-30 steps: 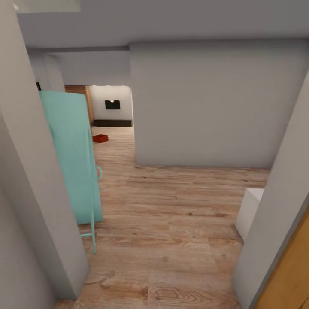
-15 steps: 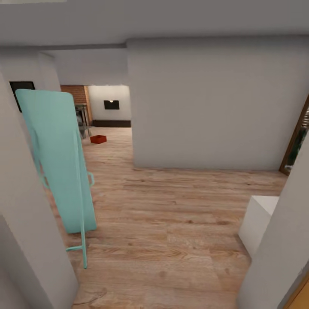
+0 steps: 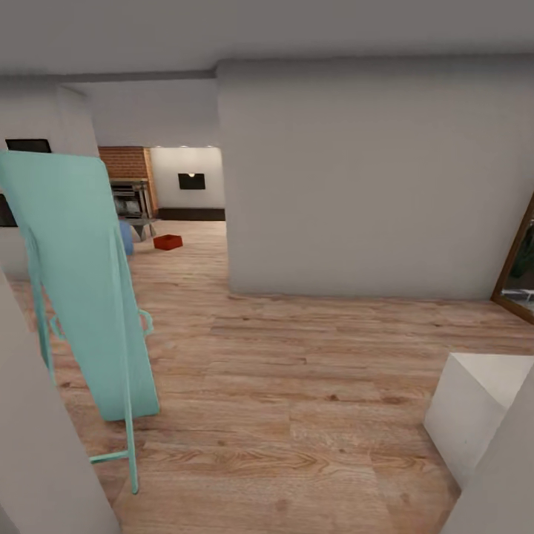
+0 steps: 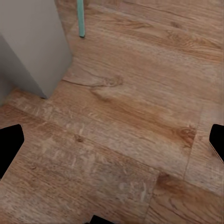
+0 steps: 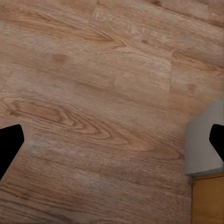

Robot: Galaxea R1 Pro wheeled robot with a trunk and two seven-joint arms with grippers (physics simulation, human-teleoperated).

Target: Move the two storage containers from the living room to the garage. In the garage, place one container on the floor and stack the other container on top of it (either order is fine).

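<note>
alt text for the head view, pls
A rust-red storage container sits far off on the light wood plank floor, seen through an opening beside a grey wall. A mint-green leaning panel stands near left, a white block near right.

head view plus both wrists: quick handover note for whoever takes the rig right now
Left gripper: open, empty, over wood plank floor.
Right gripper: open, empty, over the same floor.
One red container sits on the floor far down the passage, beyond the teal standing panel. The second one is not located yet.
Done: nothing carried so far.
Left: drive to the container, pick it up, find the other, take both to the garage, stack them.
</note>
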